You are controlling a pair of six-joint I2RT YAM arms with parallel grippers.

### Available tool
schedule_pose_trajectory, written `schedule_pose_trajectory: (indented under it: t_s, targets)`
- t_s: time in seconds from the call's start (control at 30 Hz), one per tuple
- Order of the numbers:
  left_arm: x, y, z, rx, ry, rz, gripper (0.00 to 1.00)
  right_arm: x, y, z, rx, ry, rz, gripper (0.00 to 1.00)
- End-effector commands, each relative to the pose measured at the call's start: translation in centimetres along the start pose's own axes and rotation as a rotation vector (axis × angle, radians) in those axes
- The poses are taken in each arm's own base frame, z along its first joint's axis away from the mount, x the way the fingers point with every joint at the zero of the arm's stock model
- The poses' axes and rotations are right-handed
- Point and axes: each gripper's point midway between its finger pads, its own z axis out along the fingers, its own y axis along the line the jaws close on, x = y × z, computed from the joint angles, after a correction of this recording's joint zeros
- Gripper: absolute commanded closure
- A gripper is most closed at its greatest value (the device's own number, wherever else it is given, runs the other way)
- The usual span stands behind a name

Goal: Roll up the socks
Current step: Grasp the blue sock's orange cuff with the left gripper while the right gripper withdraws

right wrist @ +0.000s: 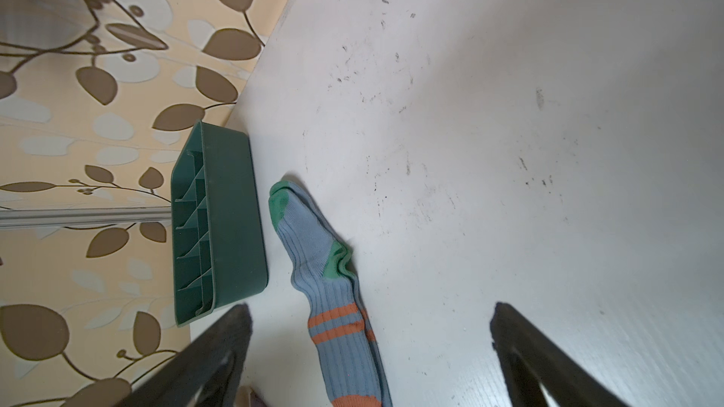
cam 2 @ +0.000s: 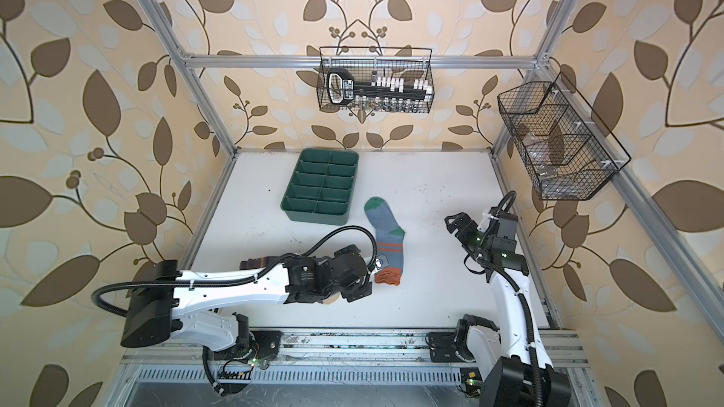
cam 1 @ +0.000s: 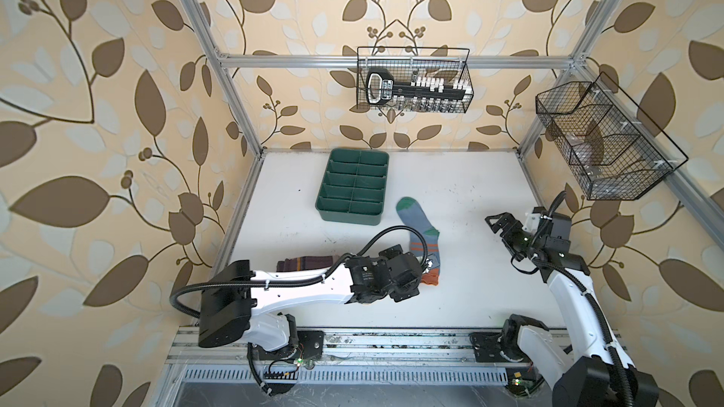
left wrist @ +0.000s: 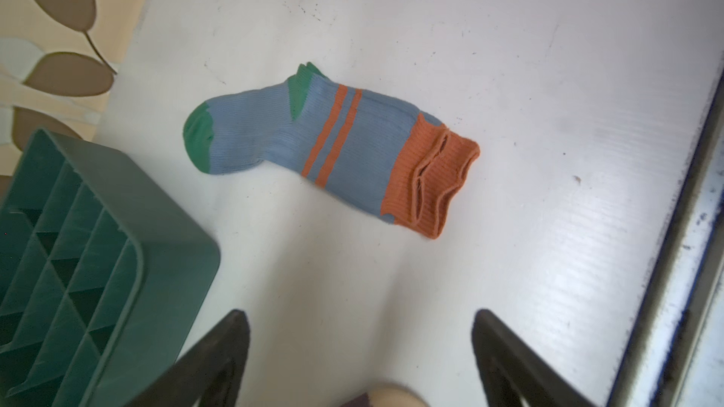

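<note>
Across the middle of the tabletop point(cam 1: 489, 189), in both top views, the grey-blue sock point(cam 1: 421, 232) lies lengthwise. Its toe is by the green tray point(cam 1: 348, 219) and its orange cuff point(cam 1: 431, 279) just beside the nearer left pincer point(cam 1: 428, 264), whose arm stretches low over the purple sock point(cam 1: 297, 262). The right pincer point(cam 1: 494, 225) hangs well apart. Left wrist view: fingers point(left wrist: 219, 358) wide, empty, cuff ahead. Right wrist view: likewise wide, holding nothing.

The white desk point(cam 1: 470, 268) is scuffed with dark specks. A green tray point(cam 1: 348, 218) (split into compartments) sits toward its back. Just beside the tray's front corner a grey-blue sock point(cam 1: 417, 217) lies flat, its orange cuff frontmost. A purple sock point(cam 1: 290, 263) lies to its left, partly hidden.
</note>
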Motion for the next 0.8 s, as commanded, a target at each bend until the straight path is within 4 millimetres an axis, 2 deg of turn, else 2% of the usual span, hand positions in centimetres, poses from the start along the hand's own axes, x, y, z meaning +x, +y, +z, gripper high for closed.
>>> schedule_pose_trajectory:
  t_s: [0.0,0.1,0.2,0.37,0.6,0.63,0.7,0.77]
  targets:
    - [-0.6,-0.9,2.1,0.003,0.055,0.041,0.22,-1.2,1.3,-0.5,-0.031,-0.023,-0.01,0.04]
    - [-0.4,-3.3,3.1,0.058,0.057,0.061,0.21,-1.1,0.8,-0.2,-0.015,-0.019,-0.018,0.04]
    - [0.5,-4.5,4.2,0.065,0.095,0.097,0.21,-1.1,0.7,0.0,-0.01,-0.016,-0.023,0.04]
    - [0.7,-4.8,5.4,0.051,0.096,0.075,0.22,-1.4,0.8,0.5,-0.011,-0.002,-0.022,0.03]
    - [0.5,-5.3,6.6,0.053,0.095,0.049,0.28,-1.3,0.8,1.0,-0.016,0.016,-0.018,0.03]
    - [0.5,-5.2,6.8,0.042,0.095,0.045,0.3,-1.4,0.8,1.0,-0.016,0.015,-0.02,0.03]
    - [0.7,-5.1,7.7,0.028,0.107,0.05,0.43,-1.3,0.7,1.0,-0.016,0.016,-0.021,0.04]
    - [0.9,-4.9,8.2,0.024,0.115,0.035,0.46,-1.2,0.7,1.0,-0.016,0.017,-0.023,0.04]
